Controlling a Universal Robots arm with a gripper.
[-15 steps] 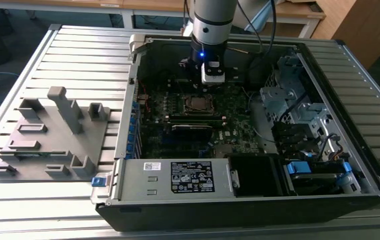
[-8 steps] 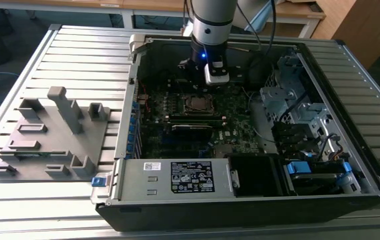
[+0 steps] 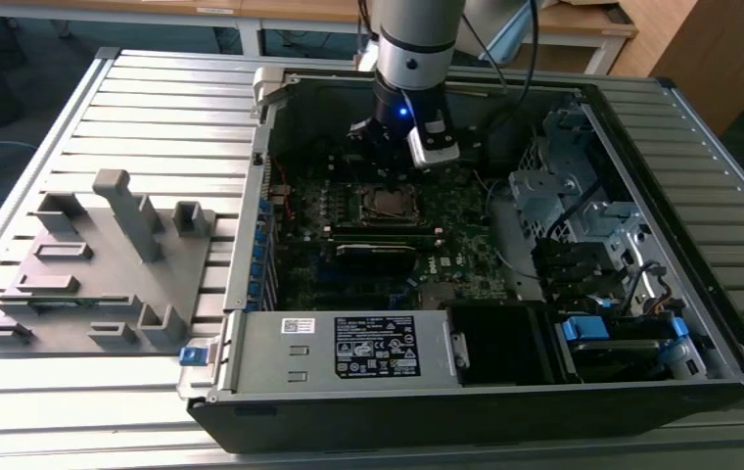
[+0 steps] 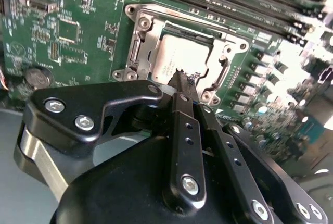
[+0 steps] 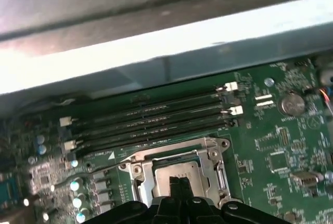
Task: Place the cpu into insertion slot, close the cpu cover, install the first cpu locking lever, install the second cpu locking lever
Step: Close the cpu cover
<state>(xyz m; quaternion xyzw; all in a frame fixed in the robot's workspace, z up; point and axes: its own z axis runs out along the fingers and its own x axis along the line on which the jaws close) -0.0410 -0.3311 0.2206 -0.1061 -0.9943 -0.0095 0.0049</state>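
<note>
The cpu (image 4: 171, 57) shows its dull silver top inside the insertion slot (image 3: 390, 204) on the green motherboard. The cpu cover (image 4: 148, 41), a silver frame with a window, lies down flat around it in both wrist views. My gripper (image 4: 184, 78) is shut, its two black fingers pressed together with nothing between them. Their tips sit just over one edge of the cpu (image 5: 179, 171). In the exterior view the gripper (image 3: 390, 178) hangs straight down over the socket inside the open computer case. How the locking levers stand I cannot tell.
Long black memory slots (image 5: 151, 120) run beside the socket, with the case wall (image 5: 156, 52) behind them. The power supply (image 3: 346, 348) fills the case's near side and a metal drive cage (image 3: 568, 186) stands at the exterior view's right. A grey fixture (image 3: 98, 264) lies outside the case.
</note>
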